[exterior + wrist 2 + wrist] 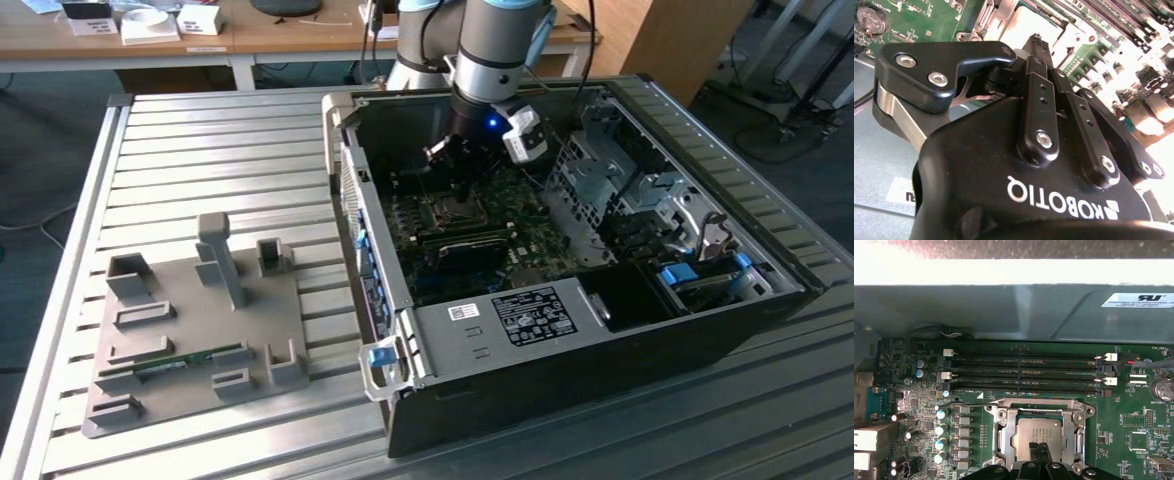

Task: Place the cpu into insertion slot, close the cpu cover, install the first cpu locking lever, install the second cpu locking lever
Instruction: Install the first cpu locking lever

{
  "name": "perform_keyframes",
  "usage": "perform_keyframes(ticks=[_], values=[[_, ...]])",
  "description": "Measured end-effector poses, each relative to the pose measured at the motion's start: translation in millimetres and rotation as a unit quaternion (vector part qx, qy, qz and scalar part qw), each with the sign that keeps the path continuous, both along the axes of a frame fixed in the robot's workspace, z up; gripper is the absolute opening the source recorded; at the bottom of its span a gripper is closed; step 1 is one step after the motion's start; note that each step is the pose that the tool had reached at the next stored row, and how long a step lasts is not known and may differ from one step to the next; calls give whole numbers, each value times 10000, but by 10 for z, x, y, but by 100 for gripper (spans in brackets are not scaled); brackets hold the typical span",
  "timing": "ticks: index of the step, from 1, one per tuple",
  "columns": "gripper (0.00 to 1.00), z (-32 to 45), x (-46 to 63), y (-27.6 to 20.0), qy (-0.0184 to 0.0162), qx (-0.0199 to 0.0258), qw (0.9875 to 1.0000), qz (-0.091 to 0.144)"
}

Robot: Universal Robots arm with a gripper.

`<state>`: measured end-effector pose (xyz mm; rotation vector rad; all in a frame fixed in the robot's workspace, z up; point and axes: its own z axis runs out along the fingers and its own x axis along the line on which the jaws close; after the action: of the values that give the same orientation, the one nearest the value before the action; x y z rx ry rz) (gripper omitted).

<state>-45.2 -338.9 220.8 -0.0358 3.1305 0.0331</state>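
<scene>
The cpu [1036, 432] is a pale silvery square lying flat in the insertion slot [461, 212] on the green motherboard. The cpu cover [1004, 434], a silvery metal frame, lies around it with the chip showing through its open centre. My gripper [1038, 447] hangs just above the near edge of the cpu, its two black fingertips pressed together with nothing between them. In the second wrist view the gripper [1038, 39] points down at the washed-out bright cpu [1029, 24]. In the exterior view the gripper [454, 165] reaches into the open computer case above the slot.
Several dark memory slots [1024, 372] run beside the socket, with the grey case wall [1004, 310] behind them. A grey box with a white label [534, 315] and a metal drive cage [627, 190] crowd the case. A grey fixture plate [200, 330] lies on the slatted table.
</scene>
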Motion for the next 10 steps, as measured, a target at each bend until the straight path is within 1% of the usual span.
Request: perform_keyframes(ticks=[6,10], values=[[11,16,0,0,0,1,10000,0],[11,42,0,0,-1,1,10000,0]])
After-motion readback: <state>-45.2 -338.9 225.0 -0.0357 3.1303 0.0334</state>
